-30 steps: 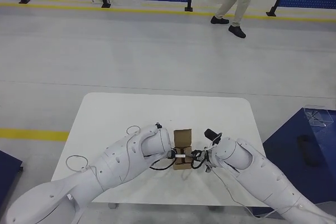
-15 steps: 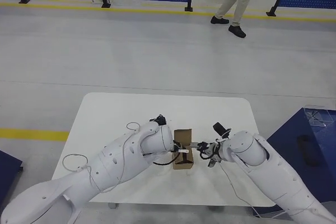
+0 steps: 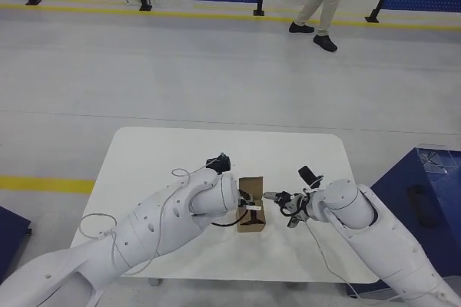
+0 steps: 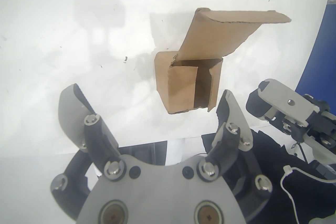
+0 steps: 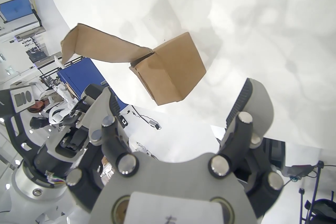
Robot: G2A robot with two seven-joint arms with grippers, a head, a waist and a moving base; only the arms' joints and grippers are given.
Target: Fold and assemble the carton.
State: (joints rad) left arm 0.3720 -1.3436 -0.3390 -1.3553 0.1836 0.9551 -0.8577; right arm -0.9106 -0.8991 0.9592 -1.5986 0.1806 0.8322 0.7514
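Note:
A small brown carton (image 3: 252,213) stands near the front middle of the white table (image 3: 161,161). Its lid flap (image 4: 223,36) sticks up and out, and its mouth shows one inner flap folded in and a dark gap beside it. The carton (image 5: 170,70) has nothing holding it. My left gripper (image 4: 152,104) is open just short of the carton (image 4: 187,84), on its left side in the top view. My right gripper (image 5: 181,96) is open too, a short way off the carton's right side, and its fingers (image 3: 280,199) point at the box.
A dark blue cabinet (image 3: 422,207) stands right of the table, with a clear plastic stand (image 3: 438,160) on it. A second blue block (image 3: 4,230) sits at the left. Bare table lies behind and to both sides of the carton.
Both grippers have drawn back from the carton, the right one farther to the right. The carton now stands free with its lid flap up.

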